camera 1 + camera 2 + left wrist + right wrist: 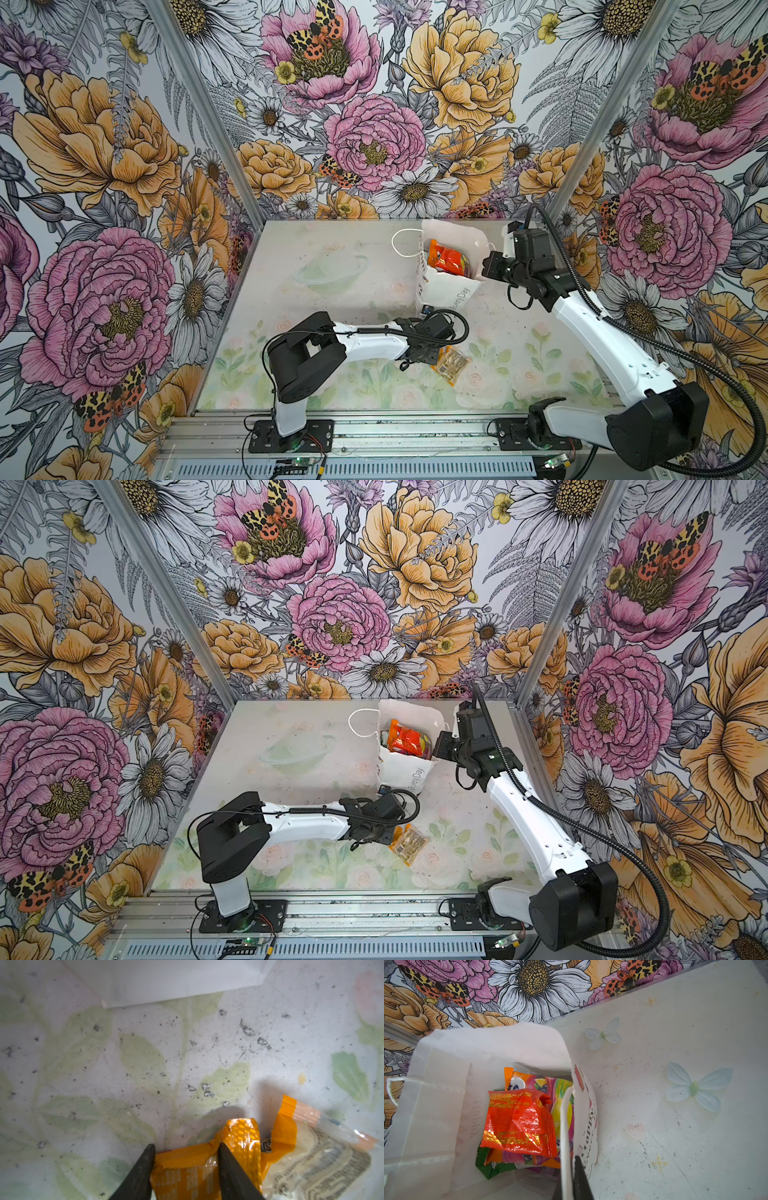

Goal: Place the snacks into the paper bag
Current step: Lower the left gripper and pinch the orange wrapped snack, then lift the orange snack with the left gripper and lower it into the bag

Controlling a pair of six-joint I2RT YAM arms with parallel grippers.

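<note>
The white paper bag (pixel 449 286) (pixel 405 771) (pixel 436 1105) stands open at the back of the table, and its base shows in the left wrist view (pixel 176 980). A red-orange packet (pixel 451 259) (pixel 519 1124) lies on top inside it, over a fruit-printed packet (pixel 558 1088) and a green one (pixel 488 1169). My right gripper (pixel 488 266) (pixel 574 1157) is shut on the bag's right rim beside a cord handle. My left gripper (pixel 428 355) (pixel 186 1147) is down at the table, its fingers pressed on both sides of a small orange packet (pixel 187 1167). A small clear packet (pixel 451 365) (pixel 311 1163) lies touching it.
The bag's other cord handle (pixel 399 245) loops out to the left. Flowered walls close in the back and both sides. An aluminium rail (pixel 374 432) with the two arm bases runs along the front edge.
</note>
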